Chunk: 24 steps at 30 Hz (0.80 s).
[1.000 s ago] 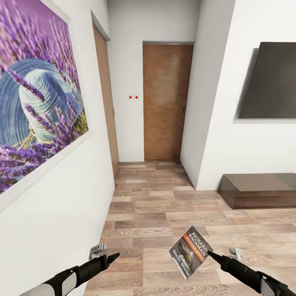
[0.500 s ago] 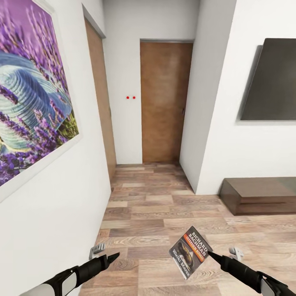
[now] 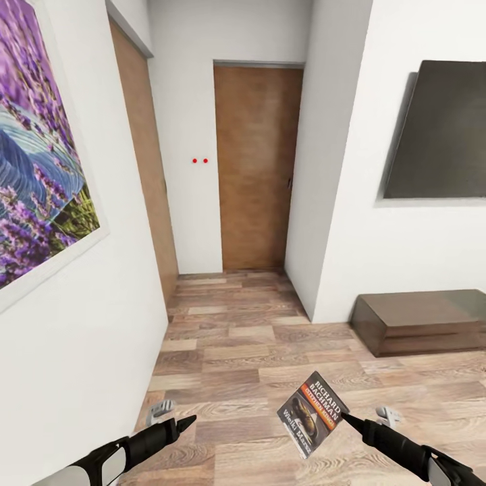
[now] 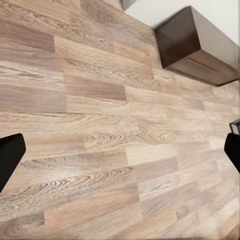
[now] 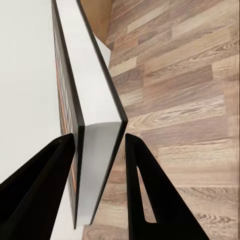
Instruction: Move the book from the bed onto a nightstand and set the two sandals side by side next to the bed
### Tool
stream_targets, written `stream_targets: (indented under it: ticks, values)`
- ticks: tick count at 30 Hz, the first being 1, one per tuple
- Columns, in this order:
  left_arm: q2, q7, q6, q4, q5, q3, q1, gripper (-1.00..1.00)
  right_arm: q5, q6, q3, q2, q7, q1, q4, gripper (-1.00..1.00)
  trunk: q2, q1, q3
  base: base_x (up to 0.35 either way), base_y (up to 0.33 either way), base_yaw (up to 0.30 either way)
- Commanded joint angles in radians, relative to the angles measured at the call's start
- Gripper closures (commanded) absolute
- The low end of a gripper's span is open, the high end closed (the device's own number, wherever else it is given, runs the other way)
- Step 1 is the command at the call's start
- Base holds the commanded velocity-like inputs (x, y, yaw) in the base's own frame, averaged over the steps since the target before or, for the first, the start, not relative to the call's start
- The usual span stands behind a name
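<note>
Black fingers (image 5: 150, 200) of the right gripper (image 3: 347, 417) are clamped on the book (image 3: 312, 413), which is held tilted above the wood-plank floor (image 3: 250, 351), its cover facing up. On the left gripper (image 3: 182, 422), the fingers (image 4: 10, 155) are spread wide over bare planks. A low dark cabinet (image 3: 418, 320) is set against the white wall, and a brown door (image 3: 255, 169) is seen ahead.

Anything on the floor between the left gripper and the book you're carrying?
Nothing: in the head view only bare wood-plank floor lies between the left gripper and the book, which the right gripper holds at one edge.
</note>
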Motion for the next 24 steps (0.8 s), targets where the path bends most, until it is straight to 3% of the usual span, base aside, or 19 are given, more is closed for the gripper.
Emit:
stream_targets:
  ticks: [1, 14, 24]
  values:
    - [0.0, -0.004, 0.001, 0.001, 0.004, -0.001, -0.001, -1.0, 0.009, 0.004, -0.011, 0.0, 0.004, -0.001, -0.001, 1.0, -0.002, 0.001, -0.002, 0.029, -0.007, -0.269]
    - [0.001, -0.004, 0.001, 0.0, 0.004, -0.001, -0.001, -1.0, 0.009, 0.004, -0.011, 0.0, 0.005, -0.001, -0.001, 1.0, -0.002, 0.001, -0.002, 0.009, -0.001, -0.281]
    - [0.001, -0.003, 0.001, 0.0, 0.004, -0.001, 0.0, -1.0, 0.009, 0.004, -0.011, 0.0, 0.005, -0.001, -0.001, 1.0, -0.002, 0.001, -0.002, 0.241, 0.0, -0.283]
